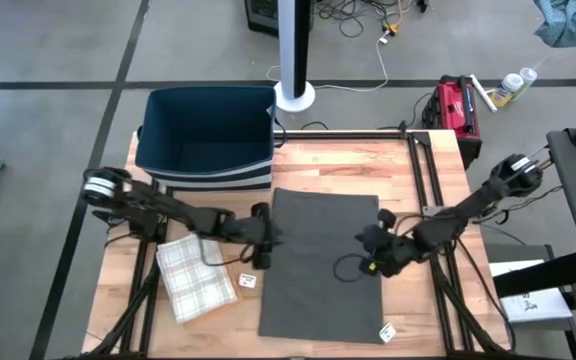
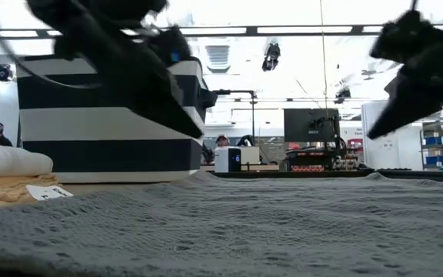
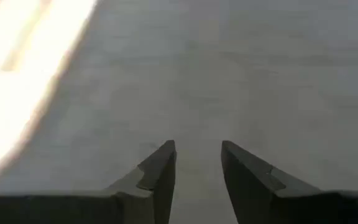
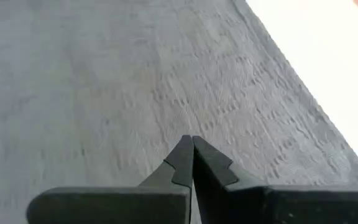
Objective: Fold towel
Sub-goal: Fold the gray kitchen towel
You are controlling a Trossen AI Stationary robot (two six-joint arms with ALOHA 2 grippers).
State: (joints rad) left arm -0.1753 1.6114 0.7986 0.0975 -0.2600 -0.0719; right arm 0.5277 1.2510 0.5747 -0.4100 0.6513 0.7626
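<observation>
Here one grey towel [image 1: 323, 260] lies spread flat on the wooden desk [image 1: 438, 330], a long rectangle whose long axis runs from the near edge of the desk to the far side, its far end pointing toward the single dark blue bin with white stripes [image 1: 206, 135] at the far left. There is one folded plaid cloth [image 1: 196, 278] on the desk to the left of the towel, apart from it, and two small white tags: one [image 1: 248, 281] between the plaid cloth and the towel, one [image 1: 387, 332] just off the towel's near right corner. Two arms reach in. The left pincer [image 1: 268, 240] sits at the towel's left edge, about midway along its length; in the left wrist view its fingers [image 3: 160, 177] stand partly spread with grey cloth showing between them, and nothing is pinched. The right pincer [image 1: 373, 248] is over the right part of the towel, close to its right edge, with its fingertips [image 4: 185, 158] pressed together on nothing.
</observation>
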